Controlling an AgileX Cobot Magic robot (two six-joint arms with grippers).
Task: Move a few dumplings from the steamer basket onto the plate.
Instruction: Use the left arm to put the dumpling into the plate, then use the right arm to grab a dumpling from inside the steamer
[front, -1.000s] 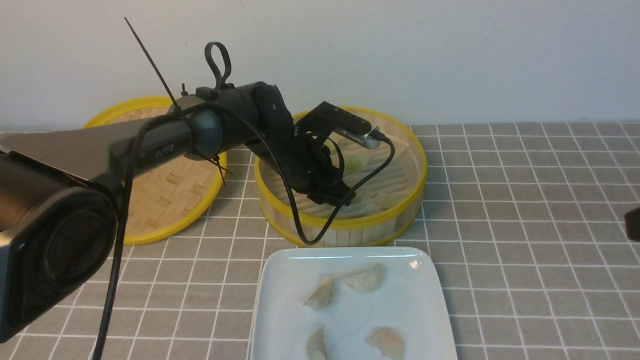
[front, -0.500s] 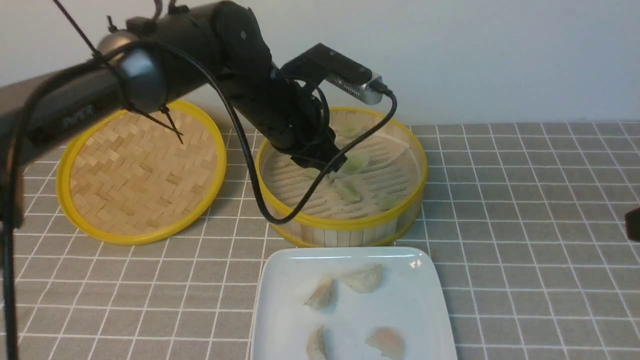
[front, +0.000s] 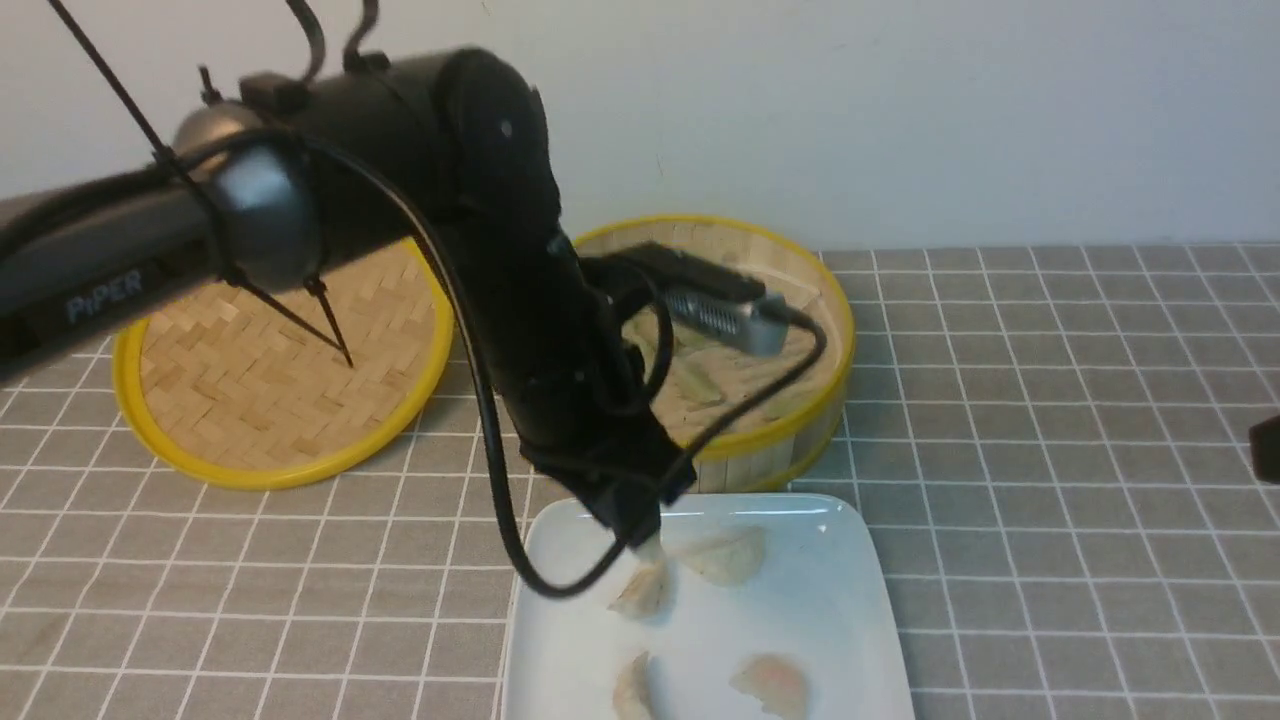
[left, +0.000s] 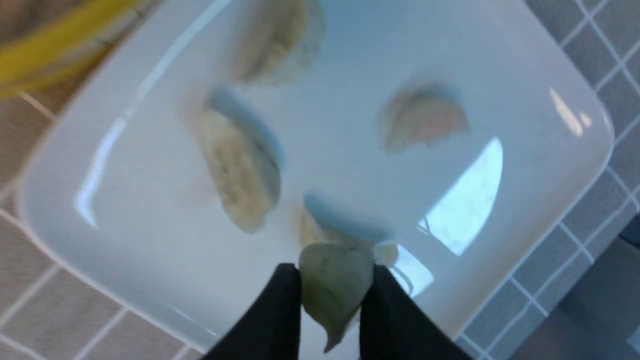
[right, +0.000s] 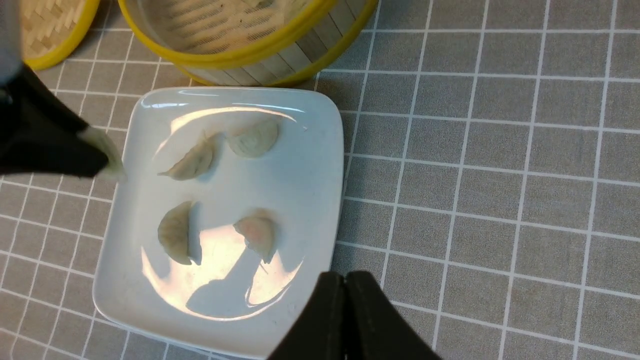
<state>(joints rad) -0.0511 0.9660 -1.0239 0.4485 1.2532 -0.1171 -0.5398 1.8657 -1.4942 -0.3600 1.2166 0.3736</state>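
Pinching a dumpling (left: 334, 287) over the plate (left: 350, 70): left gripper (left: 332, 274), clearest wrist-side.

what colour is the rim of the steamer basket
Yellow. The steamer basket rim shows best in the front view.

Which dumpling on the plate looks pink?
The pinkish dumpling in the near right part of the plate. The other three dumplings lying there are pale whitish, with no pink.

1 woven, yellow-rimmed lid (front: 250, 400) lies on the grey tiled table (front: 1050, 450), well left of the left gripper (front: 645, 540).
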